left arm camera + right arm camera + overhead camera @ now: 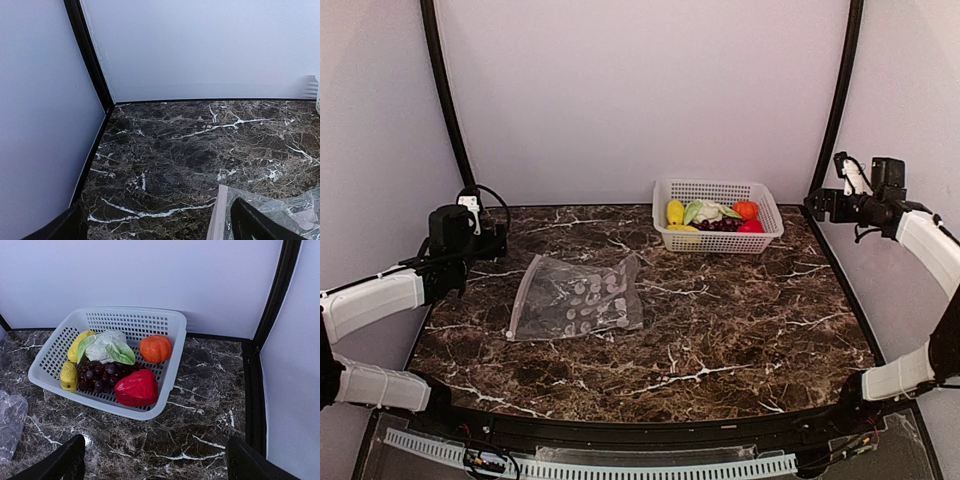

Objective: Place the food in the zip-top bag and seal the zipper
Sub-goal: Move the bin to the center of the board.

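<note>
Left fingers and right fingers were wide open, empty — clear dotted plastic bag likely needed its mouth propped first, then red toy pepper lifted.

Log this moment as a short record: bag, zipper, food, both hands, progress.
bag: clear dotted plastic zip-top bag, flat on the dark marble table, nothing inside
zipper: pinkish strip along the bag's left short edge; sealed or not, cannot tell
food: all in the white perforated plastic basket: white cauliflower, two yellow pieces, purple grapes, red pepper, orange tomato
left hand: open, empty, near the zipper edge
right hand: open, empty, facing the basket
progress: no food bagged yet
</note>
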